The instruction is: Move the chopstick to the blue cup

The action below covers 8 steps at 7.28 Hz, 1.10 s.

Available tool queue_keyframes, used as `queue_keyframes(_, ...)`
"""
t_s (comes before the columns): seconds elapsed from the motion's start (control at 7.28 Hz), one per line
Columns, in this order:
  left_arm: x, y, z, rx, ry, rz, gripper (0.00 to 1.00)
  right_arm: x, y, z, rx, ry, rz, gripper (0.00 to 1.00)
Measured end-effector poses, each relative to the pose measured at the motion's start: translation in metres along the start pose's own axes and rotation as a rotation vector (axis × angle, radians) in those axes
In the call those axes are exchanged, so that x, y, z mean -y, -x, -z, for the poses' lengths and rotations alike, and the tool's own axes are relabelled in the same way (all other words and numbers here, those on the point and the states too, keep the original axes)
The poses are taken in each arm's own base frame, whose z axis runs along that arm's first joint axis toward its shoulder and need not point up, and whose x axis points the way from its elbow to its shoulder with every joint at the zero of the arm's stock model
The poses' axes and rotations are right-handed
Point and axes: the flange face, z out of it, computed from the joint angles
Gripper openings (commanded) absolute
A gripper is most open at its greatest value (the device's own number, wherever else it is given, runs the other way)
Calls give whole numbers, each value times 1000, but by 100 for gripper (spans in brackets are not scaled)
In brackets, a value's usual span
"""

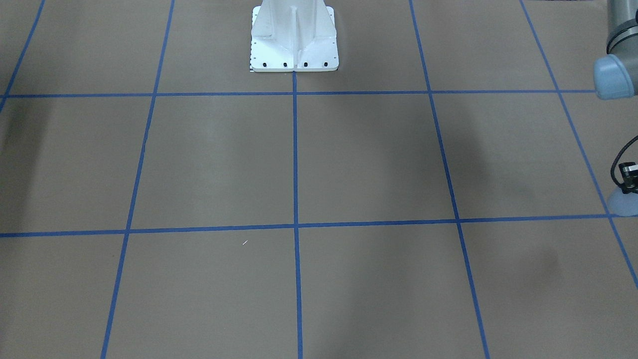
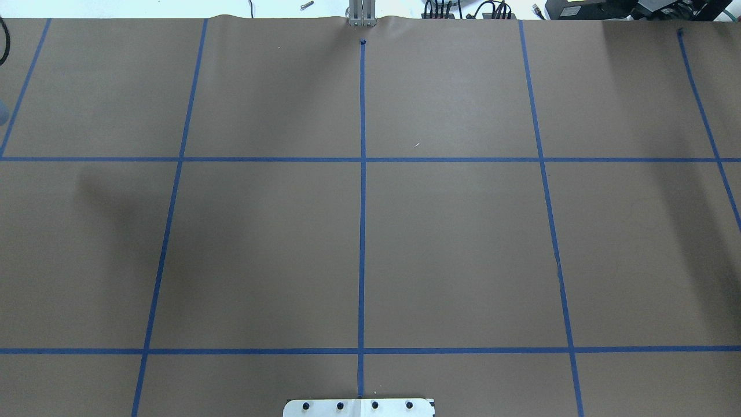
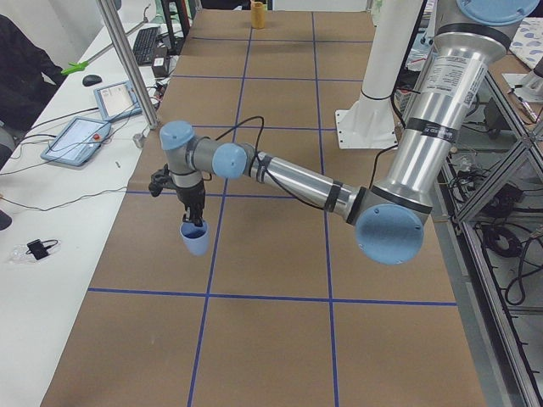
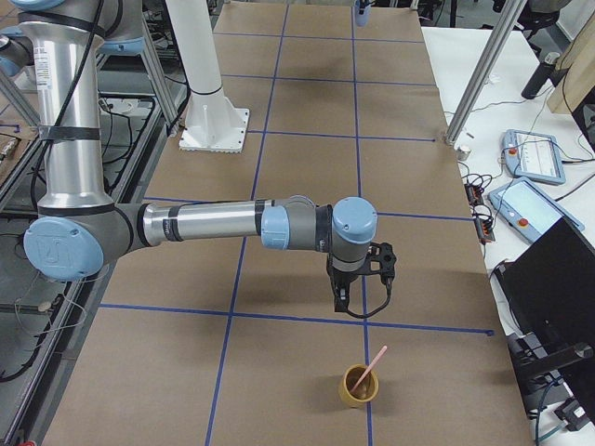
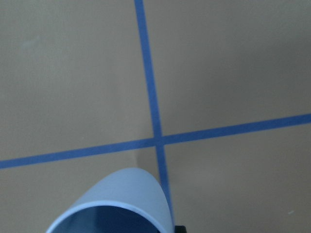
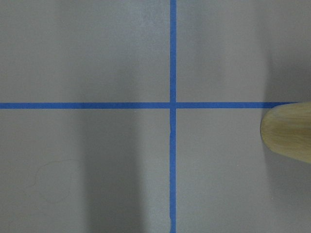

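The blue cup [image 3: 195, 239] hangs tilted well above the table, held at its rim by my left gripper [image 3: 193, 219]. It also shows at the right edge of the front view [image 1: 627, 202], and its rim fills the bottom of the left wrist view [image 5: 116, 204]. The pale pink chopstick [image 4: 376, 362] leans in a tan cup [image 4: 361, 385] at the table's opposite end. My right gripper [image 4: 341, 299] points down a short way before that tan cup. Its fingers are too small to judge, so I cannot tell whether it is open or shut.
The tan cup's side pokes into the right wrist view [image 6: 289, 131]. A tiny white speck [image 1: 244, 243] lies on the brown paper. The white robot base [image 1: 294, 40] stands mid-table at the robot's edge. Pendants [image 3: 81, 137] lie on the white side bench, beside a seated person [image 3: 21, 68].
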Motion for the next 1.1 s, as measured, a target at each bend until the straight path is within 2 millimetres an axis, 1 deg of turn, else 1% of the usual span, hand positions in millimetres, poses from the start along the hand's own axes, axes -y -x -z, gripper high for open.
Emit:
queue_keyframes(0.14,7,-80,13,-20,3,72,0,0,2,1,13,-2,4,100)
queue_keyframes(0.27,7,-167,20,-53,9,148,0,0,3,1,19,-3,11,100)
queue_keyframes(0.41,-3,-251,24,-92,24,208,0,0,4,2,21,-5,16,100)
queue_keyframes(0.55,-16,-326,33,-130,42,255,0,0,6,3,23,-7,19,100)
queue_keyframes(0.69,-24,-393,43,-160,63,298,0,-1,7,4,27,-9,20,100)
queue_keyframes(0.82,-26,-459,46,-175,91,333,0,-3,9,5,35,-12,25,100)
queue_keyframes(0.96,-22,-512,41,-181,103,355,0,-6,13,8,41,-15,32,100)
queue_keyframes(1.1,-16,-552,28,-175,91,367,0,-9,17,10,44,-18,40,100)
